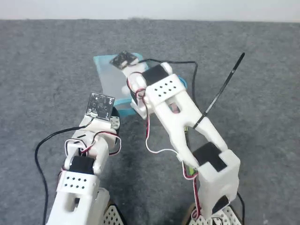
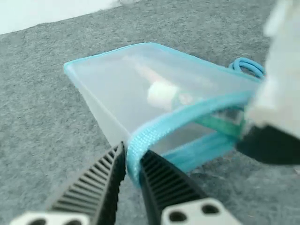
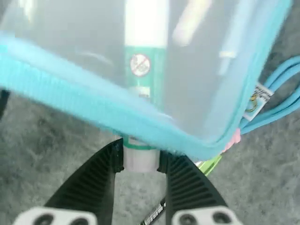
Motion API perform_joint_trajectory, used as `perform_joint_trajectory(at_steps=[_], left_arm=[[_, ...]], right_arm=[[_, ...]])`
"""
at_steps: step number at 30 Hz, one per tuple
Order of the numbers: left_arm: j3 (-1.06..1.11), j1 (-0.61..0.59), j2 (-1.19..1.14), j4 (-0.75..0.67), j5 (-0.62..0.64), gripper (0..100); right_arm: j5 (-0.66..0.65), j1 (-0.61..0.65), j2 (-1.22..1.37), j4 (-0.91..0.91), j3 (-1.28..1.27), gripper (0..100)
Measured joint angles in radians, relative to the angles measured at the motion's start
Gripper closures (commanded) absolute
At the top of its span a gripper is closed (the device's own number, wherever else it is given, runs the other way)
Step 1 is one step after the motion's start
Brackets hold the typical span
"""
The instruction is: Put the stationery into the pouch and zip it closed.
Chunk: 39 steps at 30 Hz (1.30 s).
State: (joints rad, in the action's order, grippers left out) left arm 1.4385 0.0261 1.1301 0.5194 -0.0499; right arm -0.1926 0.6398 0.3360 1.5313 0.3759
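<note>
Desk (image 1: pixel 42 61): grey, fuzzy felt-like cover. In the high view there's lots of open room at 9 and 3 o'clock; far edge runs straight across at 12 o'clock w/ a pale wall behind.

Pouch (image 1: pixel 108 77) lies approx 11–12 o'clock of centre. It's rectangular, frosted see-thru plastic w/ woven light-blue zip trim. The two zip bands stand apart, so the mouth gapes.

Left gripper (image 2: pixel 132 158) has black ribbed fingers, pinched together on the trim at a mouth corner. Right gripper (image 3: pixel 139 152) is clamped on a white-green stick (image 3: pixel 139 164), a smooth round tube. Its far end sits inside the pouch mouth, visible thru the wall.

Stick's label has a red crossed-circle symbol; other print is too blurred to read.

Blue cord loop (image 3: pixel 281 89) w/ small tag (image 3: pixel 258 97) sits just beside the pouch, at its 3 o'clock in the high view. The right arm's white shell crowds that side.
</note>
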Motion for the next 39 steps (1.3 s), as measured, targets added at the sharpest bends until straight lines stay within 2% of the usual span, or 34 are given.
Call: perform_joint_trajectory(at_steps=[7,18,25,33,36,39], left_arm=[[-0.002,0.000,0.000,0.000,0.002,99],[-0.002,-0.011,0.000,0.000,0.002,99],[-0.002,-0.028,0.000,0.000,0.002,99],[0.000,-0.069,0.000,0.000,-0.006,99],[0.000,-0.095,0.000,0.000,-0.006,99],[0.000,-0.103,0.000,0.000,-0.006,99]], right_arm=[[0.012,0.046,0.012,0.000,0.055,81.9],[-0.012,0.072,0.011,0.000,0.057,81.4],[-0.012,0.020,-0.029,0.012,0.057,81.7],[-0.014,-0.104,-0.204,0.167,0.058,81.8],[-0.014,-0.166,-0.269,0.167,-0.021,81.8],[-0.014,-0.186,-0.348,0.075,-0.226,81.8]])
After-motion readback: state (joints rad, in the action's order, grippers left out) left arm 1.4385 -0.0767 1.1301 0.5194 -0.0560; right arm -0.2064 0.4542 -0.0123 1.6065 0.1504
